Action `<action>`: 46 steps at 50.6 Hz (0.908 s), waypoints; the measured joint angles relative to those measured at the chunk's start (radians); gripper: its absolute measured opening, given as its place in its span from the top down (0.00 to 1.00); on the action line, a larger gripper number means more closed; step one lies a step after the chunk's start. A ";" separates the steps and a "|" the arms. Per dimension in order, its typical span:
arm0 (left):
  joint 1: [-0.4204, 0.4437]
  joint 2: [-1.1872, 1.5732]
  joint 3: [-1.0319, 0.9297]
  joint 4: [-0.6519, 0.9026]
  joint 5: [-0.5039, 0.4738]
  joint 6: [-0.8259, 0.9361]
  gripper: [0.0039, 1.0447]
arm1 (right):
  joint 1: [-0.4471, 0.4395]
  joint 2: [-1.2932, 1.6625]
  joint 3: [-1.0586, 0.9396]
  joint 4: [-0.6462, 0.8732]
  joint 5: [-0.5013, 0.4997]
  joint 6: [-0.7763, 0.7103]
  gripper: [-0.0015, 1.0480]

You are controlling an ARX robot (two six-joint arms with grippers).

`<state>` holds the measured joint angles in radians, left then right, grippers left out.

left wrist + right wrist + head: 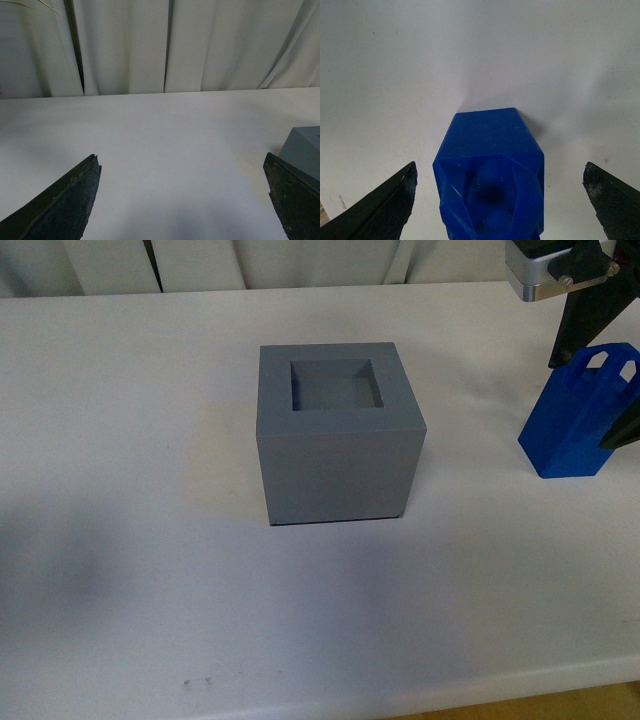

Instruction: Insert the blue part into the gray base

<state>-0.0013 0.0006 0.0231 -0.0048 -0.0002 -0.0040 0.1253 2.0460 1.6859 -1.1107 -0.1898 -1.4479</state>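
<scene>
The gray base (338,433) stands in the middle of the white table (120,540), its square recess facing up and empty. The blue part (578,413) stands upright at the right edge of the front view, loop handle on top. My right gripper (600,380) hangs over it, open, black fingers either side of the handle. In the right wrist view the blue part (490,175) sits between the open fingertips (390,200), apart from both. My left gripper (182,200) is open and empty over bare table; a corner of the gray base (302,150) shows beside one finger.
White curtains (150,45) hang behind the table's far edge. The table's front edge (400,700) runs along the bottom of the front view. A faint smudge (195,681) marks the table near the front.
</scene>
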 joint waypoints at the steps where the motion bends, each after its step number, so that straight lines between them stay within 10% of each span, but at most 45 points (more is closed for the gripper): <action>1: 0.000 0.000 0.000 0.000 0.000 0.000 0.06 | 0.000 0.000 0.000 0.000 0.000 0.000 0.07; 6: 0.000 0.000 0.000 0.000 0.000 0.000 0.06 | 0.000 0.000 0.000 0.003 0.003 -0.001 0.08; 20: 0.000 0.000 0.000 0.000 0.000 0.000 0.06 | -0.001 0.000 0.000 -0.005 0.004 -0.015 0.54; 46: 0.000 0.000 0.000 0.000 0.000 0.000 0.06 | 0.084 -0.064 0.177 -0.162 -0.158 0.013 0.55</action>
<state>-0.0013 0.0006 0.0231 -0.0048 -0.0002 -0.0040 0.2096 1.9820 1.8626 -1.2728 -0.3477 -1.4349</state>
